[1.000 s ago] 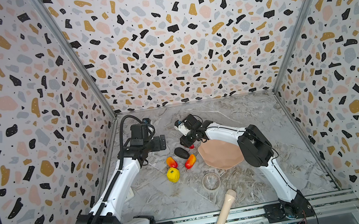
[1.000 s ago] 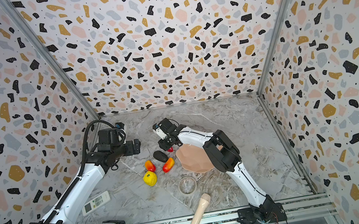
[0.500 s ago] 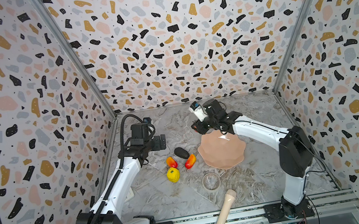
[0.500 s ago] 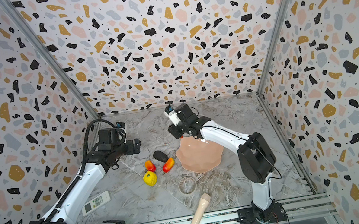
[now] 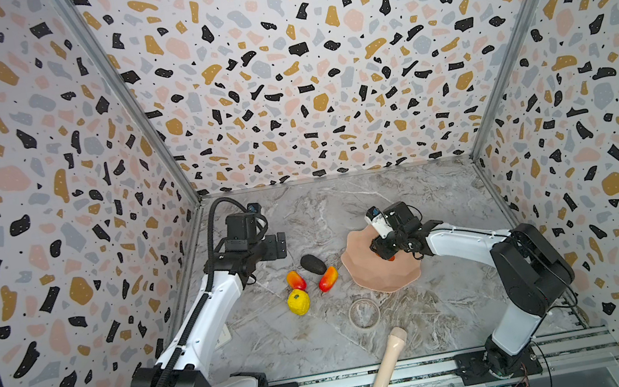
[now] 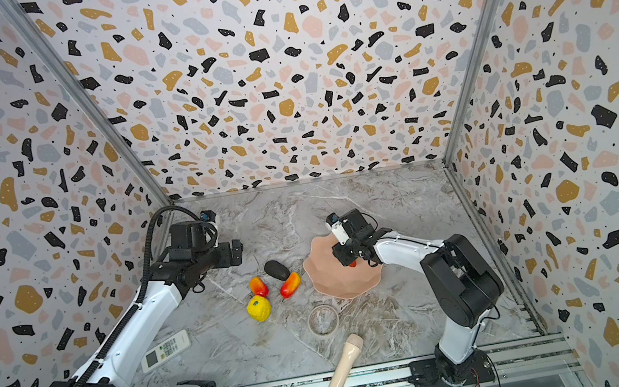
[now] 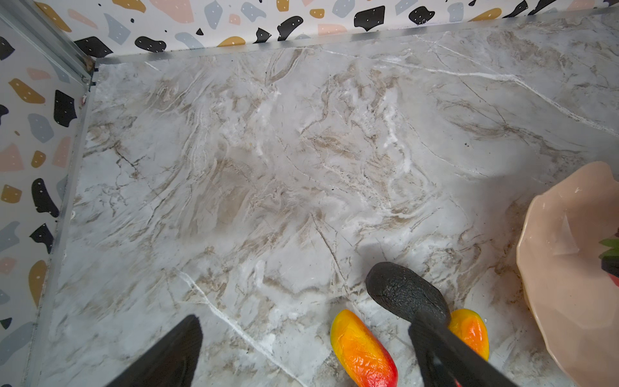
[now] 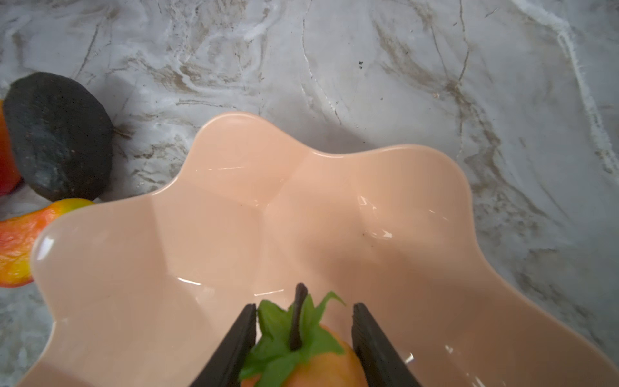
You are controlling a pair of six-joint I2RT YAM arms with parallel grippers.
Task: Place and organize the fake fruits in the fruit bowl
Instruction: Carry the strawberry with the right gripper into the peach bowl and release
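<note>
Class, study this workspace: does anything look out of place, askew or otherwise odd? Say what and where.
Two things. The beige stick lies slanted, its near end overhanging the table front edge onto the rail. In a top view, a white remote control lies beside the left arm. Neither is fruit.

L of fruit bowl lie avocado, mangoes, lemon.

**Surfaces as I see them from here**

My fruit bowl is glossy and smooth, catching bright highlights. The avocado looks matt and pebbled, the mangoes shiny plastic, the lemon bumpy. The strawberry has thin matt leaves. The tabletop is smooth, marble-patterned.
</note>
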